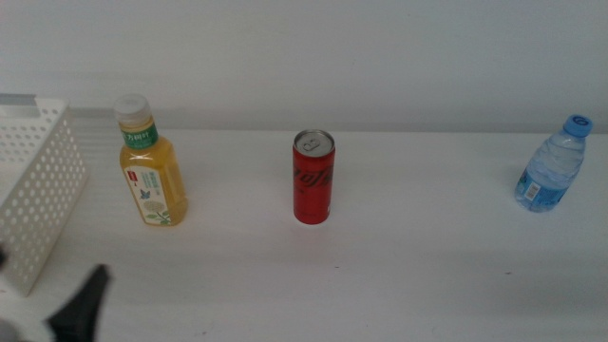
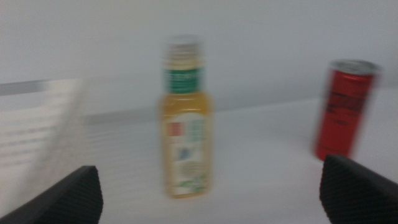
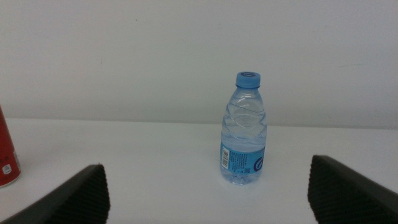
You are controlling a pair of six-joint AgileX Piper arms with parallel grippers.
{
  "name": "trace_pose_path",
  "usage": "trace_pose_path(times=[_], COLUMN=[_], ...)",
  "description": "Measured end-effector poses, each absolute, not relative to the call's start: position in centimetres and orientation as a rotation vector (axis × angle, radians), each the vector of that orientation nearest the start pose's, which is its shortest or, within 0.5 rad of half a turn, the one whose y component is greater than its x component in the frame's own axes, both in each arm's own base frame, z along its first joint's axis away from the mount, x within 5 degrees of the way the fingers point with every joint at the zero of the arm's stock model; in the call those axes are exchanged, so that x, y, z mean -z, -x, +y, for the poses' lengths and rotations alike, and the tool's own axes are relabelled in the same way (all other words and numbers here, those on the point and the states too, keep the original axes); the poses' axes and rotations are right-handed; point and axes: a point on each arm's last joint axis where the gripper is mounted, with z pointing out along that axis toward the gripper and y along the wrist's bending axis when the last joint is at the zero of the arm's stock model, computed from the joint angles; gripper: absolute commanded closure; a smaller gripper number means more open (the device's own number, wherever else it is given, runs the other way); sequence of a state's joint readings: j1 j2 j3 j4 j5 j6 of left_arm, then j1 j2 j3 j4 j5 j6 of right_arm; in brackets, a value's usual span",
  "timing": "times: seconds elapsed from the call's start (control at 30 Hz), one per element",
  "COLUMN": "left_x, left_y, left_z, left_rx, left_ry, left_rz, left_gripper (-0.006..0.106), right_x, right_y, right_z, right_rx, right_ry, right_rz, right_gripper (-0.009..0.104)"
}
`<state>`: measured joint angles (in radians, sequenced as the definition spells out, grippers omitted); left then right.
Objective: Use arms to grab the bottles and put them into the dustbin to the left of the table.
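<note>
Two bottles and a can stand upright on the white table (image 1: pixel 427 275). The yellow drink bottle (image 1: pixel 152 166) is at the left, the red soda can (image 1: pixel 313 178) in the middle, and the small water bottle (image 1: pixel 553 166) at the far right. The white perforated dustbin (image 1: pixel 33 185) is at the left edge. My left gripper (image 1: pixel 81 309) shows as a dark tip at the bottom left, well in front of the yellow bottle. In the blurred left wrist view my left gripper (image 2: pixel 210 186) is open and faces the yellow bottle (image 2: pixel 185 124). My right gripper (image 3: pixel 208 171) is open, empty, and faces the water bottle (image 3: pixel 244 134).
The dustbin (image 2: pixel 37 143) stands close beside the yellow bottle, and the red can (image 2: pixel 345 109) stands on its other side. The red can's edge (image 3: pixel 6 158) shows in the right wrist view. A pale wall runs behind the table.
</note>
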<state>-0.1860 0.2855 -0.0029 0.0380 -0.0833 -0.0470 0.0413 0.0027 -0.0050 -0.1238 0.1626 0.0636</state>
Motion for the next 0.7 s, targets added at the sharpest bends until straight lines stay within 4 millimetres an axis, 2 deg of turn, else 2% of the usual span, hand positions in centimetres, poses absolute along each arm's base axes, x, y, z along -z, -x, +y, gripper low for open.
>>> trace_pose_path(times=[0.33,0.53,0.7], left_x=[-18.4,-16.9,-15.8], left_y=[-11.4,-12.8,-13.8], left_z=[-6.4,-8.3,-8.9], left_rx=[0.397,0.449,0.448], left_ry=[-0.418,-0.456,-0.444], left_rz=[1.743,1.733,1.711], left_gripper=[0.007,0.007,0.007], right_x=[-20.0,-20.0,-20.0], right_y=[-5.6,-5.6,-5.6], right_z=[0.0,0.0,0.0], right_rx=[0.03,0.03,0.03], right_ry=[0.067,0.067,0.067], right_rz=[1.641,1.641,1.641], right_gripper=[0.01,0.01,0.01])
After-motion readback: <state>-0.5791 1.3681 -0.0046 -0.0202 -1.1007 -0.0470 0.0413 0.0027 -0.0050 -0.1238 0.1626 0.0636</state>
